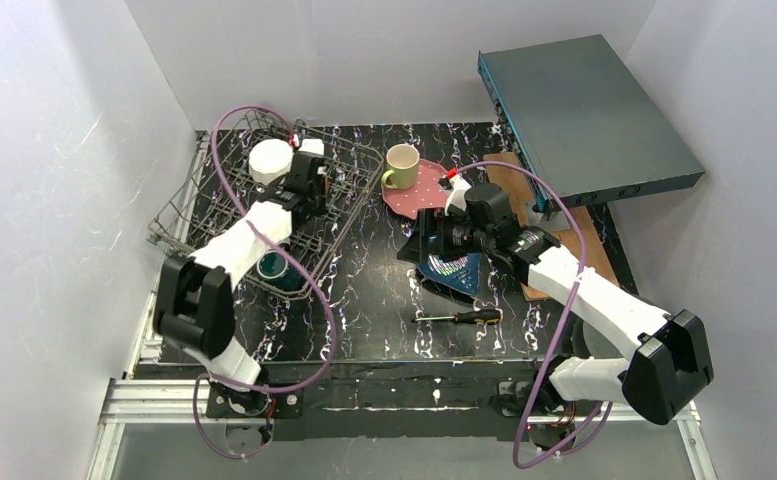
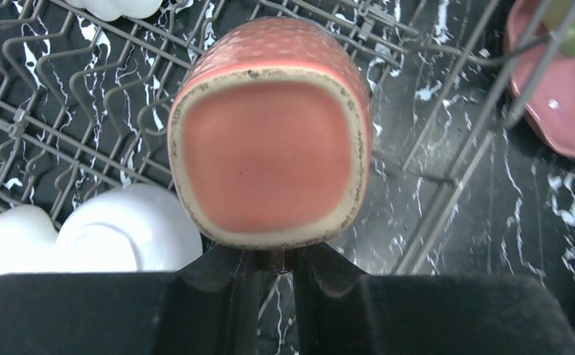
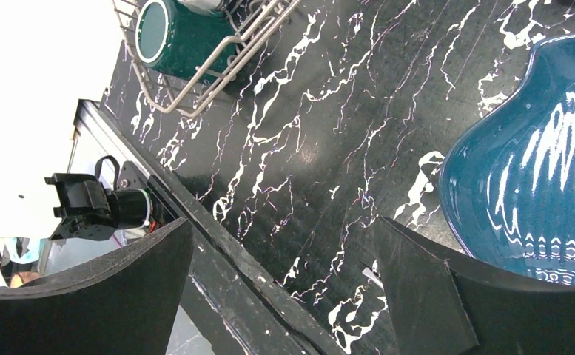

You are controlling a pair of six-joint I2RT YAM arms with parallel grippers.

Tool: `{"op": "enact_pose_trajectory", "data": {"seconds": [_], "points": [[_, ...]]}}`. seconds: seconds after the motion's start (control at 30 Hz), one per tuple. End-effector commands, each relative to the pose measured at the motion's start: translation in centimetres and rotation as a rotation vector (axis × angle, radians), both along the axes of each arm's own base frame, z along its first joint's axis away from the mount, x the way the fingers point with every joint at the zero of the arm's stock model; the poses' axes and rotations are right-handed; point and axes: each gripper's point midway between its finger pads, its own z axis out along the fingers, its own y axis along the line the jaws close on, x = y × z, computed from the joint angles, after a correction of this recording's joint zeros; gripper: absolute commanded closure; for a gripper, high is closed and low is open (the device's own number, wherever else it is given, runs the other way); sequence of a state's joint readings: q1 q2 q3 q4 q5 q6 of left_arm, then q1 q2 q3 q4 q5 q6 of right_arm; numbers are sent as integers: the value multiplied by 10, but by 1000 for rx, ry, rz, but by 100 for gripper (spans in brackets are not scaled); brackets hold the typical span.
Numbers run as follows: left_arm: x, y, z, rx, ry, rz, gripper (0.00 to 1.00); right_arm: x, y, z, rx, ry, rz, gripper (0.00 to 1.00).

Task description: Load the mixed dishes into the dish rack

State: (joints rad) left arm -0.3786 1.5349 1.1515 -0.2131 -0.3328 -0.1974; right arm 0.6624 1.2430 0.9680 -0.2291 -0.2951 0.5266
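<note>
Screwdriver nearest; right gripper, fingers wide apart, partly covers blue leaf-shaped plate. In the dish rack, left gripper, fingers nearly together, holds small salmon cup. Yellow-green mug on pink plate beyond.

Left arm extended, left hand pinching small salmon cup, right arm bent, right hand spread wide

Left arm, right arm clad in white shells, black joints, purple cables attached, right gripper tipped with black wedge fingers.
</note>
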Motion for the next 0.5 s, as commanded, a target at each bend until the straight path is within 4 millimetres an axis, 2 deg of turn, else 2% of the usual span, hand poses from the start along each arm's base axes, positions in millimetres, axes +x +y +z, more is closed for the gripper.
{"op": "enact_pose_trajectory", "data": {"seconds": [0.0,0.2,0.37,0.47], "points": [[33,8,10,51,-36,116,100,-3,6,18,51,-61,41,2],[77,7,-15,160,3,152,100,-7,3,21,33,-73,40,2],[98,15,-30,263,47,198,100,-5,-5,20,-3,-97,21,2],[109,8,-35,254,55,169,100,-4,-7,17,-21,-99,11,2]]}}
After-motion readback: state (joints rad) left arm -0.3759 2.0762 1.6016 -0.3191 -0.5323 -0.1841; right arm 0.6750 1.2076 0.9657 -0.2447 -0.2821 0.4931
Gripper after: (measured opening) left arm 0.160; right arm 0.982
